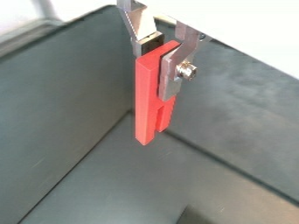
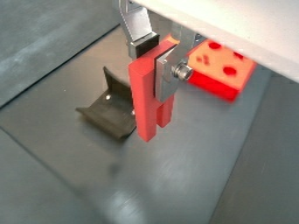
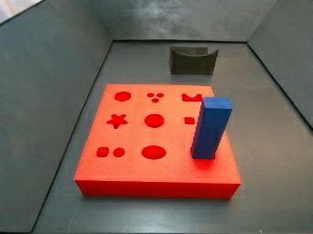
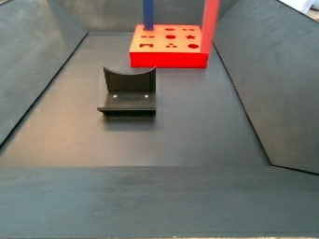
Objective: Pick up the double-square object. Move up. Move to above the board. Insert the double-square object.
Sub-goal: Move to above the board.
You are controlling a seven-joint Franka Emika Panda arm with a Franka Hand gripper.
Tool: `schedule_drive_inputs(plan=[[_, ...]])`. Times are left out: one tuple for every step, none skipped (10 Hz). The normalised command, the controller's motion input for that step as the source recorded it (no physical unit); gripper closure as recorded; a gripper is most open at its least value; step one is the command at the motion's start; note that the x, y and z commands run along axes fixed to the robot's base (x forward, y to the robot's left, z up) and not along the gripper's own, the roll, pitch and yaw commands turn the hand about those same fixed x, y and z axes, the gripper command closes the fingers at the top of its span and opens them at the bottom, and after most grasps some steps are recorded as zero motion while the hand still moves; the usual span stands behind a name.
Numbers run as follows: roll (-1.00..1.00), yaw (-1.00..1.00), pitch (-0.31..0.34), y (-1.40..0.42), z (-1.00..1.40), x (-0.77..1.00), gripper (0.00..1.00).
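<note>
My gripper (image 1: 158, 70) is shut on the double-square object (image 1: 146, 114), a slim red peg that hangs upright between the silver fingers in both wrist views (image 2: 149, 118). It is held well above the dark floor. In a side view only the peg (image 4: 211, 23) shows, at the board's right end; the gripper is out of frame. The board (image 3: 134, 146) is a flat red slab with star, circle and square holes. It also shows beyond the peg in a wrist view (image 2: 222, 74) and at the far end in a side view (image 4: 169, 58).
A tall blue block (image 3: 211, 128) stands upright on the board's right side and also shows in the other side view (image 4: 147, 9). The dark fixture (image 2: 111, 114) (image 4: 129, 93) (image 3: 192, 59) stands on the floor beside the peg, apart from the board. Grey sloped walls enclose the floor.
</note>
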Motion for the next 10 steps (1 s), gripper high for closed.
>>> schedule_drive_inputs(plan=[[-0.03, 0.38, 0.153, -1.0, 0.23, 0.09, 1.0], [-0.02, 0.27, 0.106, -1.0, 0.23, 0.09, 1.0], [0.0, 0.13, 0.047, -1.0, 0.23, 0.09, 1.0], [0.0, 0.1, 0.034, -1.0, 0.23, 0.09, 1.0], [0.0, 0.03, 0.033, -1.0, 0.24, 0.09, 1.0], [0.0, 0.02, 0.039, -1.0, 0.24, 0.09, 1.0], [0.0, 0.02, 0.042, -1.0, 0.25, 0.1, 1.0], [-0.01, 0.01, 0.044, -1.0, 0.25, 0.1, 1.0], [0.01, 0.01, 0.052, -1.0, 0.25, 0.1, 1.0], [0.0, 0.0, 0.07, -1.0, 0.26, 0.12, 1.0]])
